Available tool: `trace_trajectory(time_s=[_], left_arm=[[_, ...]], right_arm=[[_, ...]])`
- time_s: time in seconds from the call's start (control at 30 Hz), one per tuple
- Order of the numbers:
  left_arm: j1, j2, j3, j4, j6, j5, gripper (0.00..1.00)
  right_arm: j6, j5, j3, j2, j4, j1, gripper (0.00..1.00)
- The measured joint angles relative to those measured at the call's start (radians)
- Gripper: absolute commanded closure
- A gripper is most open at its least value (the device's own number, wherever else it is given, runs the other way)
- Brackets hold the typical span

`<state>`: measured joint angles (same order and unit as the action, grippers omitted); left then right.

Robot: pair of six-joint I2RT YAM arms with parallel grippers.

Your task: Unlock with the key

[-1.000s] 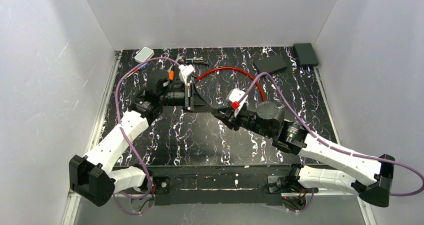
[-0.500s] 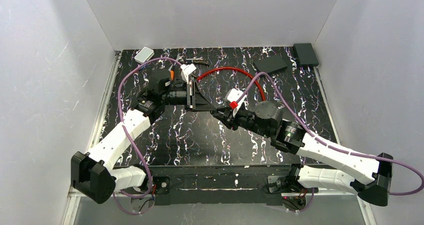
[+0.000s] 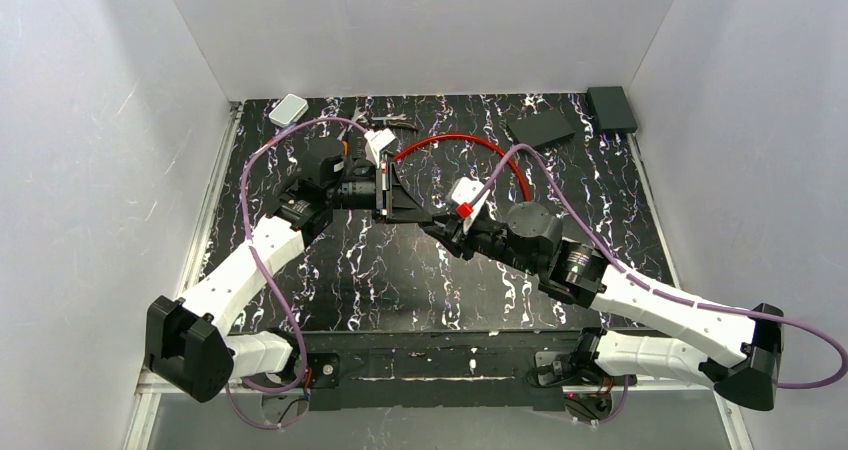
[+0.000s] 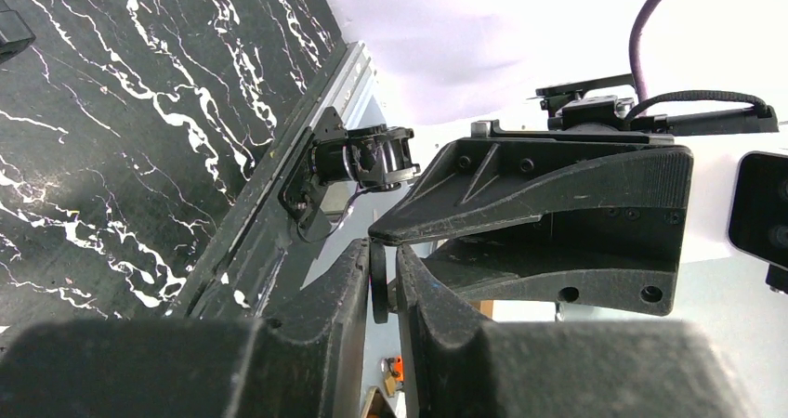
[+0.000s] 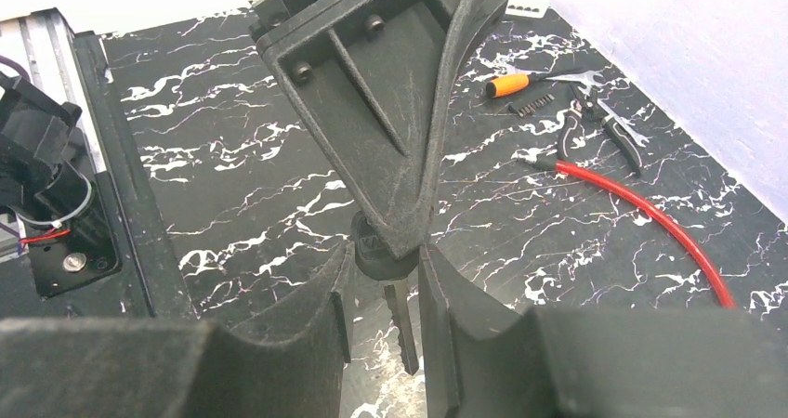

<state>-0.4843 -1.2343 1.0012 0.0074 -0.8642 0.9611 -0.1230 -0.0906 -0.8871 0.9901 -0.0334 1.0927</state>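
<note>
Right wrist view shows the black-headed metal key (image 5: 394,297) just under the pointed tip of the left gripper's black ribbed triangular finger (image 5: 372,84), both between the part-spread fingers of the right gripper (image 5: 387,265), probably there to take or steady the key, though whether they pinch tip or key I cannot tell. The left wrist view shows the left gripper (image 4: 381,251) nearly pressed together about a thin dark edge-on piece (image 4: 378,288), contact unclear, perhaps to turn it. The top view hides both, showing merely the grippers meeting tip to tip above the black marbled table (image 3: 330,270).
</note>
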Motion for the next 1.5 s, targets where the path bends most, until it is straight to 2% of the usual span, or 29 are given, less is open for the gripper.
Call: trace_trajectory(time_s=[0.27, 0.4, 0.5, 0.6, 0.7, 0.73, 0.8, 0.9, 1.0, 1.17, 1.33, 1.43, 1.5], left_arm=[[-0.002, -0.002, 0.000, -0.033, 0.016, 0.030, 0.77], [-0.002, -0.002, 0.000, -0.047, 0.028, 0.035, 0.77], [-0.002, -0.001, 0.000, -0.051, 0.035, 0.035, 0.83], [-0.002, -0.001, 0.000, -0.055, 0.040, 0.037, 1.00], [-0.002, -0.002, 0.000, -0.063, 0.046, 0.034, 1.00], [-0.002, -0.002, 0.000, -0.063, 0.046, 0.035, 1.00], [-0.002, -0.002, 0.000, -0.063, 0.049, 0.035, 1.00], [-0.002, -0.002, 0.000, -0.064, 0.061, 0.035, 1.00], [-0.002, 0.003, 0.009, -0.117, 0.122, 0.011, 1.00], [-0.002, 0.028, 0.033, -0.259, 0.249, -0.086, 1.00], [-0.002, 0.047, 0.049, -0.385, 0.378, -0.214, 1.00], [-0.002, 0.073, 0.042, -0.431, 0.446, -0.333, 1.00], [-0.002, 0.114, 0.009, -0.420, 0.473, -0.407, 1.00]], right_arm=[[-0.014, -0.002, 0.000, 0.000, 0.002, 0.000, 0.89], [-0.015, -0.003, 0.000, 0.000, 0.003, 0.001, 0.89], [-0.015, -0.002, 0.000, 0.000, 0.006, 0.001, 0.89], [-0.015, 0.001, 0.000, 0.000, 0.009, 0.001, 0.89], [-0.016, 0.002, 0.000, 0.000, 0.009, 0.001, 0.87], [-0.016, 0.002, 0.000, 0.000, 0.009, 0.001, 0.82], [-0.014, 0.001, 0.000, 0.000, 0.010, 0.001, 0.64], [0.006, -0.006, 0.000, 0.000, 0.010, 0.001, 0.51], [0.035, -0.040, 0.000, 0.000, 0.010, 0.001, 0.28], [0.084, -0.186, 0.000, 0.016, 0.016, 0.000, 0.05], [0.148, -0.353, -0.011, 0.047, 0.067, -0.002, 0.02], [0.207, -0.435, -0.078, 0.116, 0.159, -0.027, 0.02], [0.274, -0.447, -0.147, 0.180, 0.233, -0.086, 0.02]])
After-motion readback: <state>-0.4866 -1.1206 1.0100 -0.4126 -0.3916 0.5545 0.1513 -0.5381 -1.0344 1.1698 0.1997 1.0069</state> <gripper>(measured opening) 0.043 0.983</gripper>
